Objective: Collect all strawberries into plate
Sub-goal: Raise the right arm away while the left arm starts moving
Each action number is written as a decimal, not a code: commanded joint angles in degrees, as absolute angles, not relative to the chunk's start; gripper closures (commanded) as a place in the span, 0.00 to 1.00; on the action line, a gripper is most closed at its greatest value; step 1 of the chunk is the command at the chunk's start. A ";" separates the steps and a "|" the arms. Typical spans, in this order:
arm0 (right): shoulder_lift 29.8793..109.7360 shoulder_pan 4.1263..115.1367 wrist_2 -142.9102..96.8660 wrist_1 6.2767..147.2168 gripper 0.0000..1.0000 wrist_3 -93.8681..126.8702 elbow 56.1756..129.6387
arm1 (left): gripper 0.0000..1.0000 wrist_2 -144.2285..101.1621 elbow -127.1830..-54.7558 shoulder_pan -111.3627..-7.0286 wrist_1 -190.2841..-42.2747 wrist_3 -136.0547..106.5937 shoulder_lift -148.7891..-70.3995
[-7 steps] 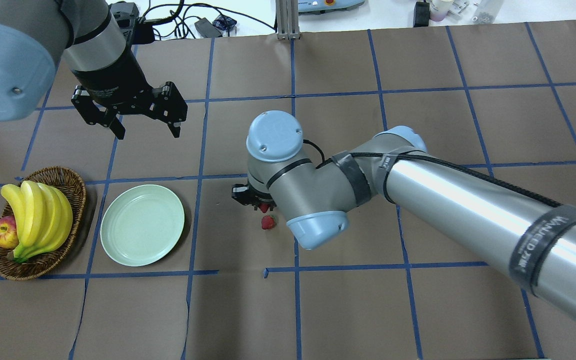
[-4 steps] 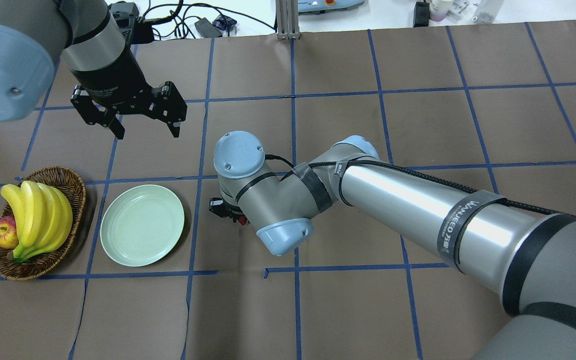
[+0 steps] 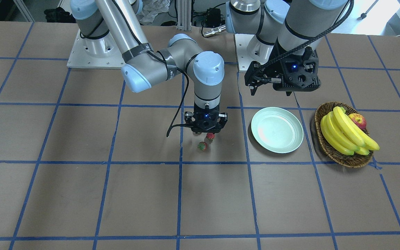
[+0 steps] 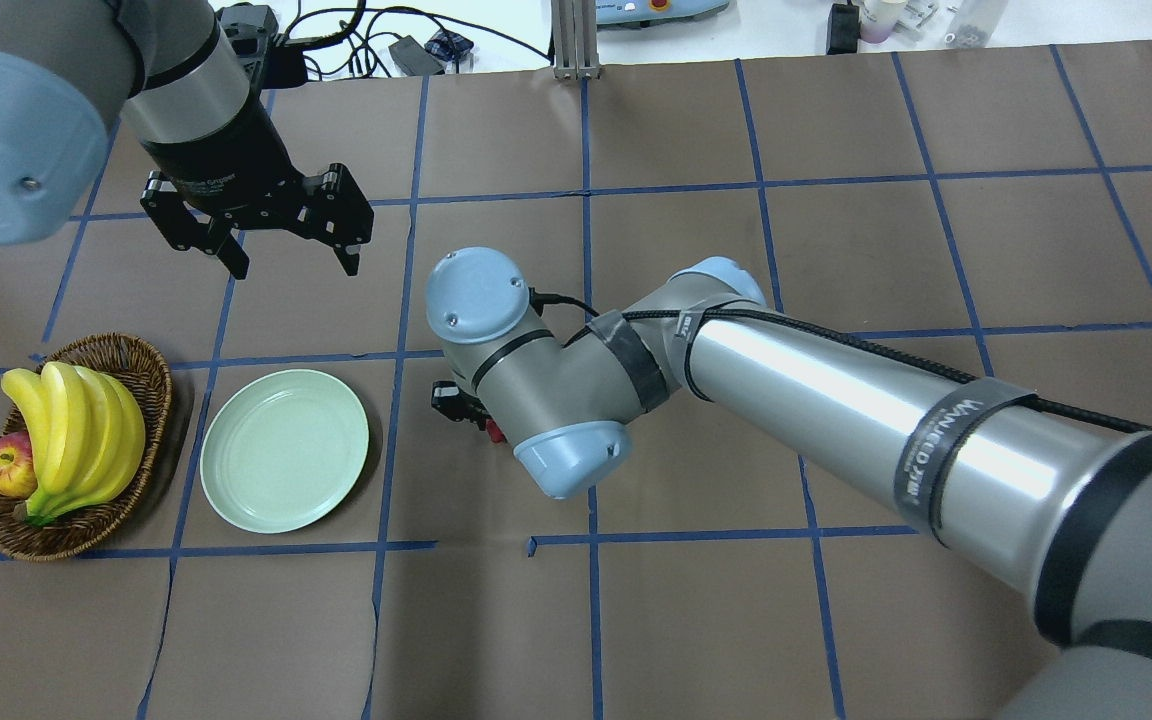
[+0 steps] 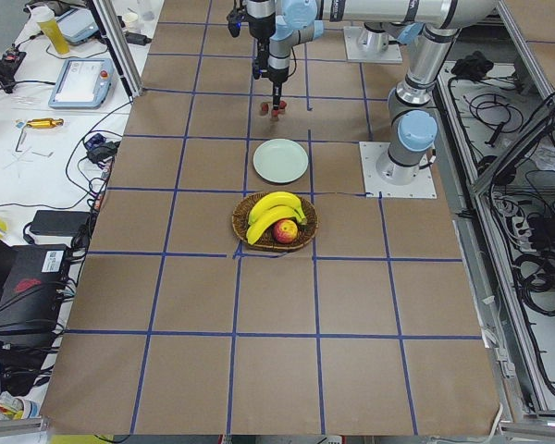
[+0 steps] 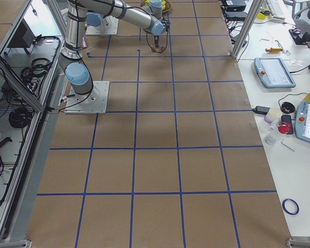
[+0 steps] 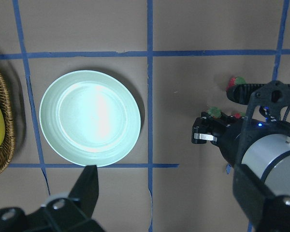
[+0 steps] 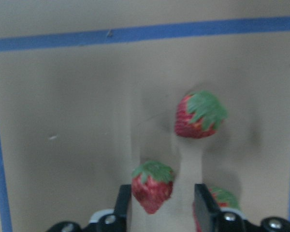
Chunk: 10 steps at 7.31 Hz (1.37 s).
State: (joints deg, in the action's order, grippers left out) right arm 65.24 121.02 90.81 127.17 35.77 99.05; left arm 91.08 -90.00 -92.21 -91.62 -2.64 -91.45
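Furthest left, the wicker basket (image 4: 151, 360) of bananas (image 4: 86, 430) and an apple (image 4: 6, 470) has no part in this job. Just beside it the mint-green plate (image 4: 284, 450) lies on the worktop (image 4: 836, 250) with no berry in it, so I judge the collecting to be at its first fetch. Beyond the plate the left gripper (image 4: 294, 265) hovers with its fingers spread and nothing between them. Further right, near the plate but apart from it, the right gripper (image 3: 206, 131) points straight down. Its fingers are opening above one strawberry (image 8: 152, 187), which sits between them in the wrist view; it is still on the worktop. The second strawberry (image 8: 200, 116) and the third strawberry (image 8: 224, 197), half hidden by a finger, lie on the worktop close by. The next move calls for lowering the right gripper and closing it on the berry, then carrying it leftward over the plate and releasing it low, so it does not roll off the rim.
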 commanded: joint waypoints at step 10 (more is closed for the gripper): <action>84.99 94.48 91.33 88.68 0.00 15.91 83.49 | 0.00 86.61 -95.50 -98.33 -77.53 -7.69 -96.84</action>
State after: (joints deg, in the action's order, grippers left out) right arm 84.77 94.32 92.34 88.83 15.80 82.84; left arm 89.53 -92.14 -96.57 -85.85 -4.30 -95.06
